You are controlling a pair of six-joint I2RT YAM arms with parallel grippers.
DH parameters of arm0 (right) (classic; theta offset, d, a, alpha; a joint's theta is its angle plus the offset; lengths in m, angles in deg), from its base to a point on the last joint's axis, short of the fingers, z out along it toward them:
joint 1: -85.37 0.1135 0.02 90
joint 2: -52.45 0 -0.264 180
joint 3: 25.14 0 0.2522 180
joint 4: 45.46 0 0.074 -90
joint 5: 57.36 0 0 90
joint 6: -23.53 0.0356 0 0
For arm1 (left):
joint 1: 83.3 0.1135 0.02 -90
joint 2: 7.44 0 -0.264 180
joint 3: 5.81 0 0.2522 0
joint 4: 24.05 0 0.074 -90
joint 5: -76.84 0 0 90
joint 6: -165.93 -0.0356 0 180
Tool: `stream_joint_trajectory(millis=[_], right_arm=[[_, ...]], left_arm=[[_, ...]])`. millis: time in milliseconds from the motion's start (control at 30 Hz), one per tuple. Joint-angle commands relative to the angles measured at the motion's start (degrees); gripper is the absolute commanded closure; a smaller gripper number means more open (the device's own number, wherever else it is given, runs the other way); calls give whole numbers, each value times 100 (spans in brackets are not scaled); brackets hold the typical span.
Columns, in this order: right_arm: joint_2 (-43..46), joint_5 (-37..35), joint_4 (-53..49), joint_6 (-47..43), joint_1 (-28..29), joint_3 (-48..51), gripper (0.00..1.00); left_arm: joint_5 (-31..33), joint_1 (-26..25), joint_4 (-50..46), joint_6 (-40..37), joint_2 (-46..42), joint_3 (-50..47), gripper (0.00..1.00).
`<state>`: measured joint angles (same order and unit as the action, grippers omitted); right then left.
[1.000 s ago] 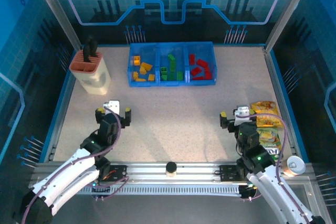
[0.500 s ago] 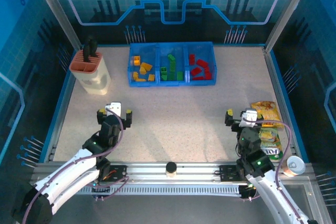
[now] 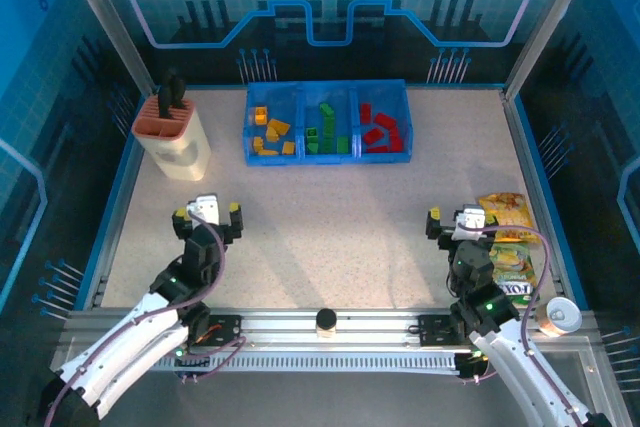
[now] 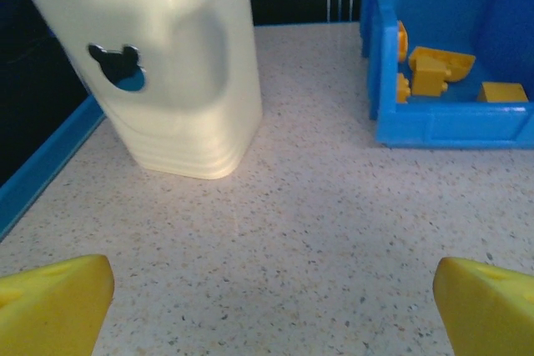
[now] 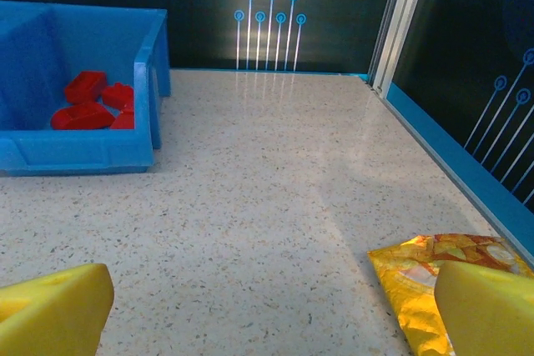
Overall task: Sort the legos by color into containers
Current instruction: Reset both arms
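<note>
The blue tray [image 3: 327, 155] stands at the back of the table as three adjoining bins. Yellow-orange legos [image 3: 270, 133] lie in its left bin, green legos [image 3: 325, 132] in the middle and red legos [image 3: 381, 131] in the right. My left gripper [image 3: 208, 215] hovers open and empty over bare table, front left. Its wrist view has the left bin [image 4: 442, 127] with yellow legos [image 4: 438, 68] ahead on the right. My right gripper [image 3: 460, 219] is open and empty at front right. Its wrist view has the red legos [image 5: 88, 106] in the right bin [image 5: 83, 156].
A beige holder [image 3: 178, 139] with a terracotta top stands back left, close ahead of the left gripper [image 4: 271, 314]. Yellow snack packets [image 3: 508, 242] lie just right of the right gripper [image 5: 271, 314]. A paper cup [image 3: 560, 315] sits at the near right corner.
The left gripper has shifted a little to the left. The right gripper has drifted slightly right, towards the packets. Both stay open and empty.
</note>
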<state>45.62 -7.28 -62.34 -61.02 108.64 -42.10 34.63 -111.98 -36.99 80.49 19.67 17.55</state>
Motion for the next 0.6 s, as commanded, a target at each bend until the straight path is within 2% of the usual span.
stream_joint_trajectory(millis=[0, 200, 567], right_arm=[[33, 18, 340, -105, 82, 94, 0], [42, 66, 1031, -266, 82, 372, 0], [-955, -10, 2226, -299, 65, 452, 0]], left_arm=[[427, -39, 322, 31, -434, -312, 1], [459, -34, 624, -122, -1106, -644, 1], [459, -31, 911, -233, -1077, -738, 1]])
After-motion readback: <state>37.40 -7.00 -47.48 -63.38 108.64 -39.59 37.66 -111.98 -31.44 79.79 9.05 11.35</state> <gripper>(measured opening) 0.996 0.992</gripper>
